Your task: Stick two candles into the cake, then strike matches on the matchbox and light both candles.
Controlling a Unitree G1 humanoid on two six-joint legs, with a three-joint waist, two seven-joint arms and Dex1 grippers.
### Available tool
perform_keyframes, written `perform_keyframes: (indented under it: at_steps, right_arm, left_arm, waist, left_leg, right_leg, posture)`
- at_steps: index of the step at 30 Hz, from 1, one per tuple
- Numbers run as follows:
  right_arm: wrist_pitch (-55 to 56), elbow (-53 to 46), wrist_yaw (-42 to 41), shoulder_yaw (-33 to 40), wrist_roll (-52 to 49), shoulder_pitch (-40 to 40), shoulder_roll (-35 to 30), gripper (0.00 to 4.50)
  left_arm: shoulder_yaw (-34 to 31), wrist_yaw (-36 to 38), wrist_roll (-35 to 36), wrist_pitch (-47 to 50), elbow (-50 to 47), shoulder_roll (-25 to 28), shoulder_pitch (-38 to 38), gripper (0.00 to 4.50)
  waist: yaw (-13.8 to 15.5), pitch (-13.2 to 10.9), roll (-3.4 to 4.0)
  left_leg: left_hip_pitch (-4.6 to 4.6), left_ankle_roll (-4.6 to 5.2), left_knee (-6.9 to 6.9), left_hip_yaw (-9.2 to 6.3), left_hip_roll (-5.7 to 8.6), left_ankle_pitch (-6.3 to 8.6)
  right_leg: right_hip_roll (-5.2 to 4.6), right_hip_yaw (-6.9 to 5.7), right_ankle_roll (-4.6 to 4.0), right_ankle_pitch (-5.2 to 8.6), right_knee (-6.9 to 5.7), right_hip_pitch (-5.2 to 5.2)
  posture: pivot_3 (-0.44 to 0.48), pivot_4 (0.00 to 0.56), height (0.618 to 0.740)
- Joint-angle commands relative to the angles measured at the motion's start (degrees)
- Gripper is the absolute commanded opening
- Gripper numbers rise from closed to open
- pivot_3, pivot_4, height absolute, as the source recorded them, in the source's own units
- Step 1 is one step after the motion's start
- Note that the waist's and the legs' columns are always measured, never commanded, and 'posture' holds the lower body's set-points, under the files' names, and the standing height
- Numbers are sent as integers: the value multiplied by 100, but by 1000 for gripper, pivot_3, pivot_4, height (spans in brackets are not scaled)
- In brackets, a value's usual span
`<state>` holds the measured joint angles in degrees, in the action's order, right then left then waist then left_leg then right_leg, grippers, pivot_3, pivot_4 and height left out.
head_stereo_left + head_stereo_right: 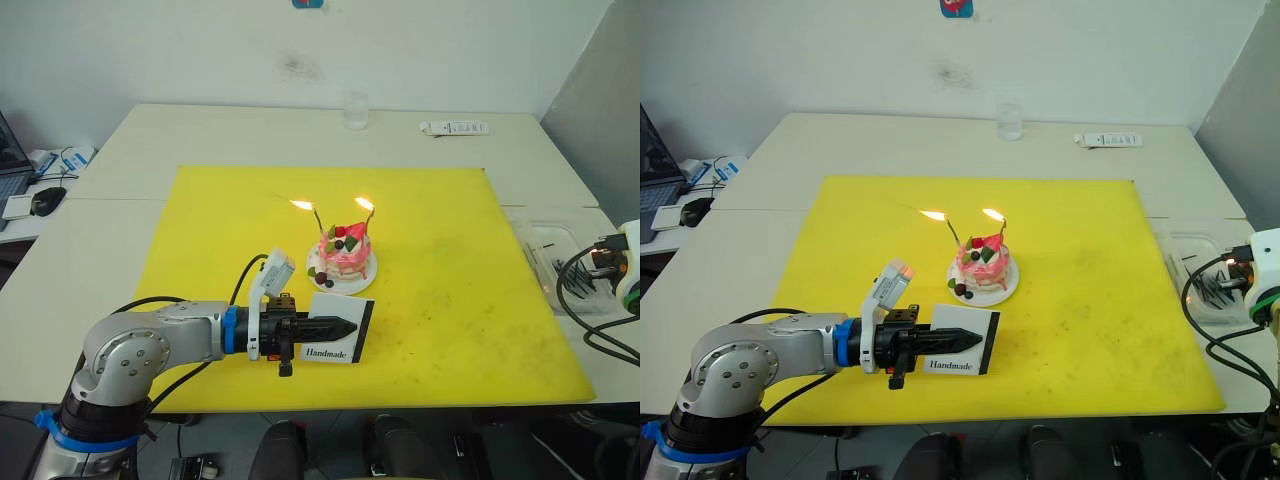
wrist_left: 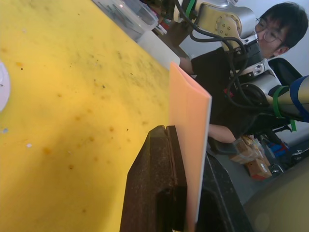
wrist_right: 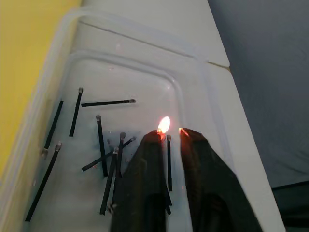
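Observation:
The pink-and-white cake (image 1: 343, 255) stands on its small white plate near the middle of the yellow mat (image 1: 450, 310). Two thin candles (image 1: 316, 222) lean out of its top, and each carries a flame (image 1: 364, 204). In front of the cake, my left gripper (image 1: 338, 325) is shut on the white "Handmade" matchbox (image 1: 330, 352), holding it upright on its edge just above the mat. At the table's right side my right gripper (image 3: 171, 133) hangs over a clear plastic tray (image 3: 203, 72), opening to let go of a match (image 3: 168, 164) that burns at the fingertips. Several dark matches (image 3: 99, 140) lie in the tray.
A drinking glass (image 1: 356, 110) and a white remote (image 1: 454, 128) sit at the table's far edge. A mouse (image 1: 47, 200) and cables lie on the desk at the left. A person (image 2: 270, 34) shows in the left wrist view beyond the mat's edge.

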<state>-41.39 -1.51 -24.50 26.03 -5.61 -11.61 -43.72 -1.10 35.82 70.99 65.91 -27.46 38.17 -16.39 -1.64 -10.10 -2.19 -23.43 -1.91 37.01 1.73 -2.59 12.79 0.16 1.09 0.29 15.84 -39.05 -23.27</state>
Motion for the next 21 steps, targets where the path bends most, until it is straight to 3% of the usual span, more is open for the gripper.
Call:
perform_keyframes:
  at_steps: [1,7,8,15,21]
  right_arm:
    - [221,87,127,268,-124,-186,-38,2093]
    - [445,-237,125,423,-299,-182,-127,4291]
    - [484,-342,92,465,-341,-151,-159,4460]
    - [888,-1523,-823,484,-853,229,-432,4460]
    - [1346,-2441,-2011,36,-1416,472,-803,4460]
  left_arm:
    - [-43,-37,100,-35,-167,-11,7,0]
    - [-79,-122,91,-49,-142,-16,25,0]
    - [-91,-150,93,-52,-128,-22,25,0]
    - [-484,-434,651,310,2,362,214,0]
    - [-558,-1219,1406,550,265,519,318,0]
  waist:
    - [0,0,1]
    - [2,1,3]
    - [2,1,4]
    - [-7,2,7]
    - [4,2,7]
  left_leg:
    - [0,0,0,0,0,0]
    - [0,0,0,0,-1,0]
    - [0,0,0,0,-1,0]
    - [1,0,-2,-2,-8,0]
    - [7,0,-3,-8,-10,0]
  right_leg:
    - [0,0,0,0,0,0]
    - [0,0,0,0,1,0]
    - [0,0,0,0,1,0]
    - [1,-1,1,1,1,0]
    - [-4,-8,1,1,1,7]
  posture:
    - [0,150,740]
    - [0,150,740]
    - [0,150,740]
    - [0,150,740]
    - [0,150,740]
